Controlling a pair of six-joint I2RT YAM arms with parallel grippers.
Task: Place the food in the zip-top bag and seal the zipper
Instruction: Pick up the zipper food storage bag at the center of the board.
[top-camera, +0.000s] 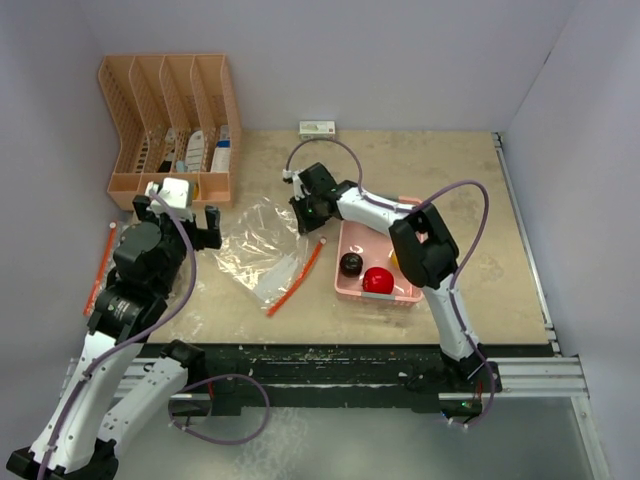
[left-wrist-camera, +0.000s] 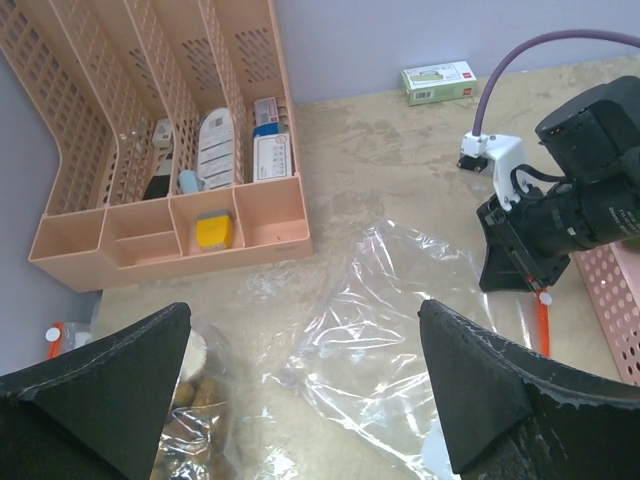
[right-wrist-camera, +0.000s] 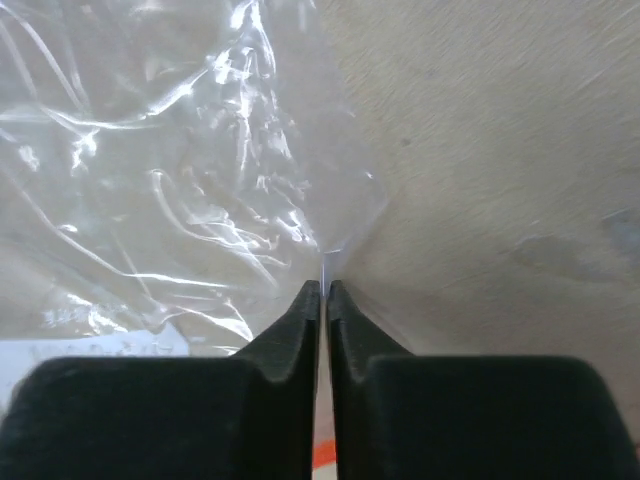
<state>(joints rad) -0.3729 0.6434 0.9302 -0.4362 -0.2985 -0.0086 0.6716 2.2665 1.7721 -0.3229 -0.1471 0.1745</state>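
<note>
Nearest the top camera, the left arm (top-camera: 120, 300) rises from the near edge. Its gripper (left-wrist-camera: 305, 310) hangs over the table (top-camera: 480, 200) in front of the organizer, fingers (left-wrist-camera: 110, 385) spread wide with nothing between them. The right arm (top-camera: 430, 260) reaches across the basket toward the middle of the table.

At the back left stands a peach organizer (top-camera: 170, 125) with small packets in its slots. Just right of the left gripper, a clear zip-top bag (top-camera: 262, 245) lies flat and crumpled, its red zipper (top-camera: 297, 278) along the near right edge. The right gripper (right-wrist-camera: 323, 285) sits at the bag's far right edge, fingers pressed almost together with a thin fold of the film pinched between the tips.

Right of the bag sits a pink basket (top-camera: 372, 297). None of the food seen is in the bag: a red apple (top-camera: 378, 280) and a dark ball (top-camera: 351, 264) lie in the basket, with a lemon (top-camera: 394, 258) partly hidden by the right arm. Tan balls (left-wrist-camera: 195, 392) show under other clear film beside the left fingers.

A small box (top-camera: 318, 128) rests against the back wall.
</note>
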